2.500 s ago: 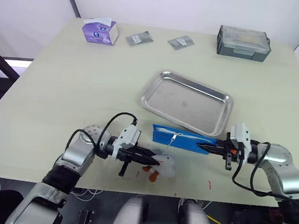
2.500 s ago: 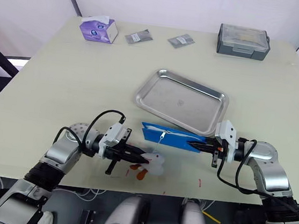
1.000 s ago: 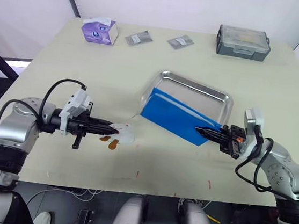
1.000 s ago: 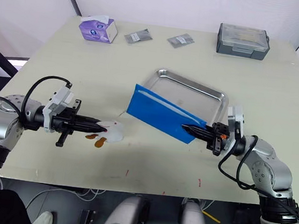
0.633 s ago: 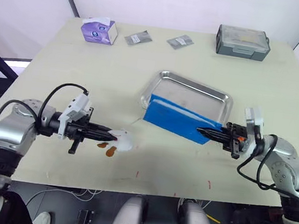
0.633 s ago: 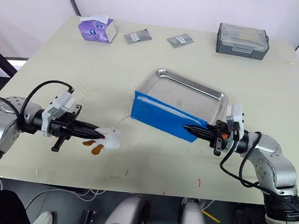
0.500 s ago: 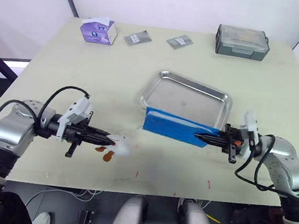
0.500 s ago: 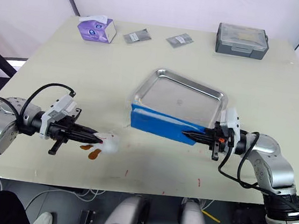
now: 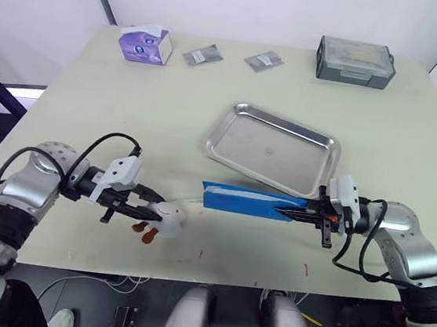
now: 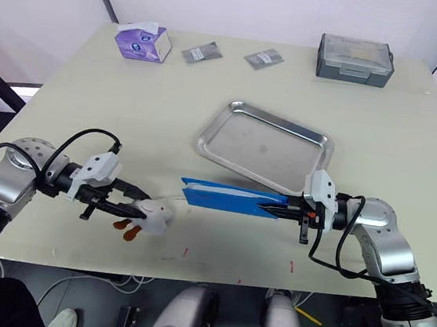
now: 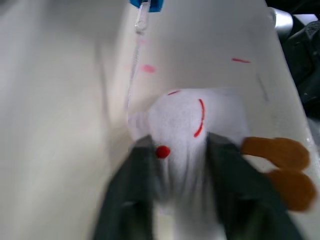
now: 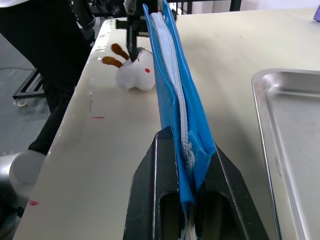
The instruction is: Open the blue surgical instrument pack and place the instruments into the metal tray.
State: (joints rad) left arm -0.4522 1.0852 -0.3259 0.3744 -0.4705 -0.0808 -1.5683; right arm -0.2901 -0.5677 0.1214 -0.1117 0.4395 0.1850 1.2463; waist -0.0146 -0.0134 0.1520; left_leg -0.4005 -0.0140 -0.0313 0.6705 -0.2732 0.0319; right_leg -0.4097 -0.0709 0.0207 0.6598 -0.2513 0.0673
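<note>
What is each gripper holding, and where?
Right gripper pinches the flat blue fabric pack at its end; left gripper clamps a white plush toy's body.

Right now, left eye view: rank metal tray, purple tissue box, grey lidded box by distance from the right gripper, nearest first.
From the right gripper, shut on the blue pack:
1. Metal tray: just beyond the gripper, mid-table.
2. Grey lidded box: far edge of the table, on the robot's right.
3. Purple tissue box: far left corner, diagonally across the table.
</note>
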